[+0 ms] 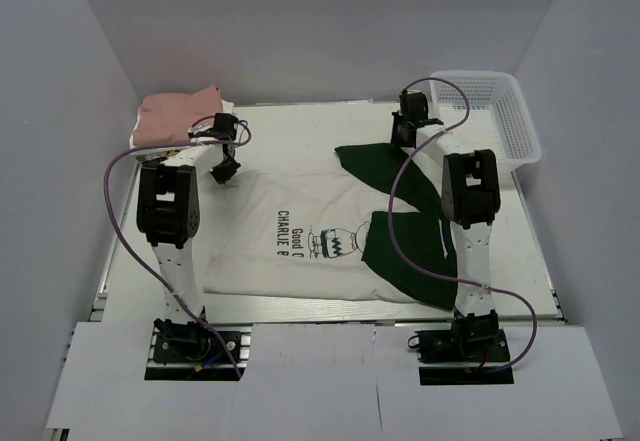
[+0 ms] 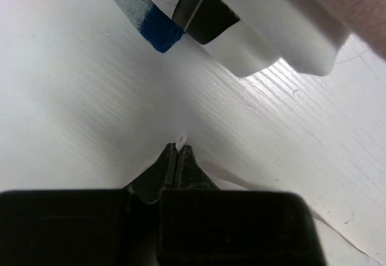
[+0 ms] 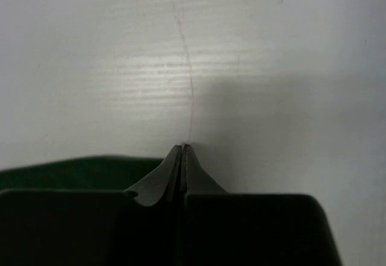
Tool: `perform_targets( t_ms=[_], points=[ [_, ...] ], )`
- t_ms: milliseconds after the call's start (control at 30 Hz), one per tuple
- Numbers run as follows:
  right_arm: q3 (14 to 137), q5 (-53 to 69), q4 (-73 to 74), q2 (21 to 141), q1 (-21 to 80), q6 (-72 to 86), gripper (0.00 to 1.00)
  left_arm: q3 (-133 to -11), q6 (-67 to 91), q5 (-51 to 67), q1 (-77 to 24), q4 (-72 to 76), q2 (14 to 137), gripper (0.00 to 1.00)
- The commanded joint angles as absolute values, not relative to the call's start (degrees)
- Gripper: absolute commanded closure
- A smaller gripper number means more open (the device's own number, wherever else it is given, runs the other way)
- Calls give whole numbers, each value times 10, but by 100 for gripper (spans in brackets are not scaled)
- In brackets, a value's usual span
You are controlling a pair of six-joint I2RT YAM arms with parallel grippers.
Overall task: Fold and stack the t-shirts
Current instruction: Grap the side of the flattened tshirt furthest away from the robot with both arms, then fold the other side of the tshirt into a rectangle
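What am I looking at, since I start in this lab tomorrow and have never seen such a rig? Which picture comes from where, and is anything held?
These are two robot arms, the left arm and the right arm, bolted at the near edge of a table. The wide picture comes from a camera above and behind them; the two close-ups come from cameras on each wrist. On the table lies a cream t-shirt spread out, with dark green sleeves. A folded pink shirt sits at the far left corner, a white mesh basket at the far right. The left pincer is shut at the shirt's far left edge and seems to pinch a bit of white cloth. The right pincer is shut beside the green cloth; whether it caught any cannot be told.
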State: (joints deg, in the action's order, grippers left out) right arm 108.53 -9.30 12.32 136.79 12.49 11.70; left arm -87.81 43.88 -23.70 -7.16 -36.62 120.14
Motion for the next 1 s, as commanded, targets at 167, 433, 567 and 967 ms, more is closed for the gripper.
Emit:
perform_targets(
  t_ms=[167, 433, 567, 967],
  points=[
    [1006, -70, 70, 1235, 133, 92, 100, -868, 432, -245, -74, -359, 1123, 100],
    [900, -24, 36, 1144, 134, 85, 100, -829, 426, -234, -79, -341, 1070, 100],
    [785, -37, 19, 1079, 138, 101, 100, -793, 419, -239, -85, -346, 1036, 100],
    [537, -143, 82, 801, 161, 141, 100, -658, 446, -278, -91, -357, 933, 100]
  ],
)
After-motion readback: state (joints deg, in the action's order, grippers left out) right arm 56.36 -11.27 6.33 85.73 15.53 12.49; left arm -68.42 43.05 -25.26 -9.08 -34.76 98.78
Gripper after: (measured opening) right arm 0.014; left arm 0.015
